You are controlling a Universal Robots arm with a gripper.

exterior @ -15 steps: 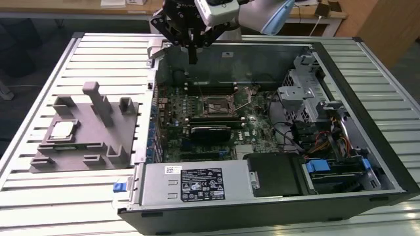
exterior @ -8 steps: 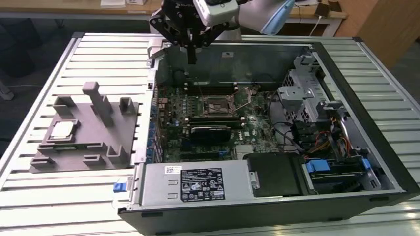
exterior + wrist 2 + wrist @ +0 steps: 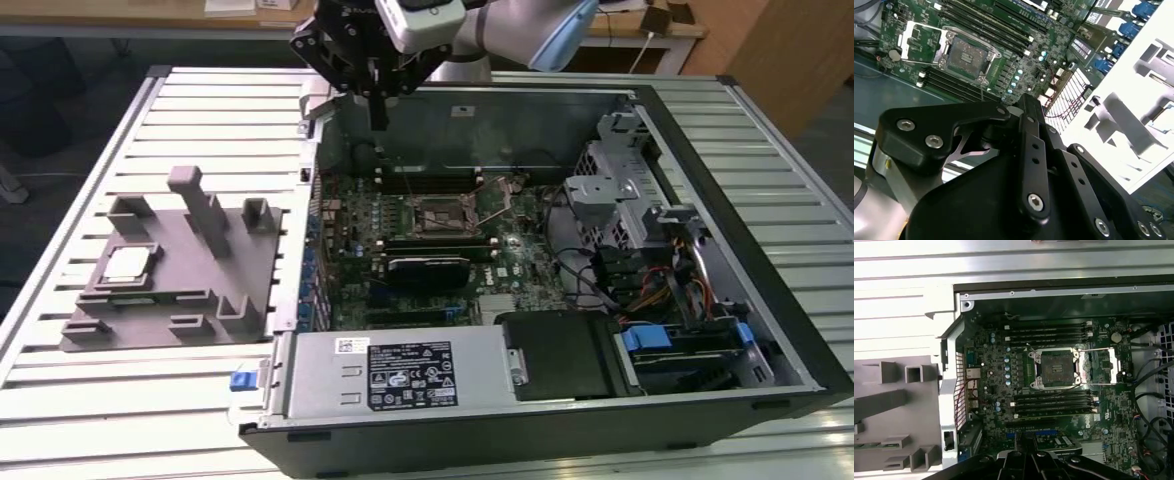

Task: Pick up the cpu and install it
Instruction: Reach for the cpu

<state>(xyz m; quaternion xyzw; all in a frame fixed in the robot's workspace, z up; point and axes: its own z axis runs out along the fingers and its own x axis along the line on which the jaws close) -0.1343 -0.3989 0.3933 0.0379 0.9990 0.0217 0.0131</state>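
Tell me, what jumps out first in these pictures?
The opened computer case dominates the slatted table, its green motherboard laid bare with an open, empty socket near the middle. In the exterior view, the robot's black tool hangs above the case's far wall. At the exterior view's left, a small silvery cpu sits on a grey block with upright posts.

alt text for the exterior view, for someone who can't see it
A robot arm's gripper hangs above the far edge of an open computer case. The cpu lies in a grey plastic block on the slatted table at the exterior view's left, apart from the gripper.
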